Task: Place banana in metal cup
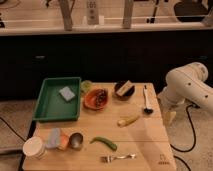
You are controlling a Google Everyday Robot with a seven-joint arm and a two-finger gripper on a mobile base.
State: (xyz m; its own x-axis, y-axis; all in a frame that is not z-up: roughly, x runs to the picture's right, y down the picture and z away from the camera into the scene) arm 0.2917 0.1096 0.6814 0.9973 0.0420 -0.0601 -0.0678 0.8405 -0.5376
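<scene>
The banana (128, 120), a small pale yellow curved piece, lies on the wooden table (150, 145) right of centre. The metal cup (76, 140), shiny grey with a dark inside, stands upright near the front left. My gripper (169, 116) hangs from the white arm (187, 86) at the table's right edge. It is to the right of the banana, apart from it, and holds nothing that I can see. The metal cup is far to the gripper's left.
A green tray (50, 107) with a grey sponge (66, 93) sits back left. An orange bowl (96, 99), a dark bowl (124, 89) and a black ladle (147, 102) stand behind the banana. A green pepper (104, 143), a fork (118, 157) and a white cup (34, 147) lie in front.
</scene>
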